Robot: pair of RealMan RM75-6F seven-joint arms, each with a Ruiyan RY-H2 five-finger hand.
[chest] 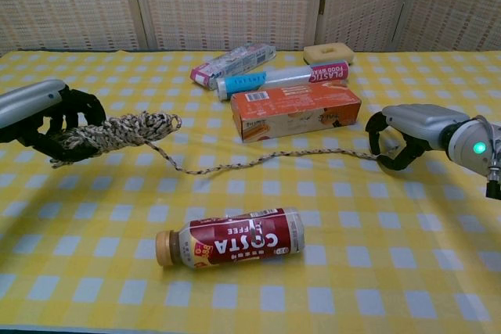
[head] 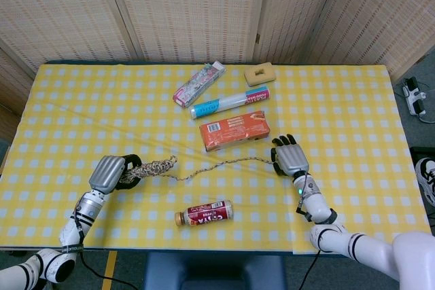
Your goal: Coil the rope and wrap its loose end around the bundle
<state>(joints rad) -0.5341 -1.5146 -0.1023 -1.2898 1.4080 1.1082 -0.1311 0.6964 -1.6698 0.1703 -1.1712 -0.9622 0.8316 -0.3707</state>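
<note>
A speckled rope bundle (chest: 117, 131) is gripped by my left hand (chest: 43, 115) at the left of the table; the same hand (head: 112, 171) and bundle (head: 153, 167) show in the head view. The loose strand (chest: 258, 159) trails right across the cloth to my right hand (chest: 407, 134). That hand's fingers curl over the strand's end (chest: 374, 156), just right of the orange box. In the head view the right hand (head: 291, 158) lies at the strand's end (head: 268, 159). Whether it pinches the rope is hidden by the fingers.
An orange box (chest: 296, 109) lies just behind the strand. A Costa bottle (chest: 231, 237) lies on its side in front of it. Behind the box are a plastic wrap roll (chest: 282, 78), a patterned packet (chest: 233, 64) and a beige sponge (chest: 328, 53). Yellow checked tablecloth (chest: 438, 271).
</note>
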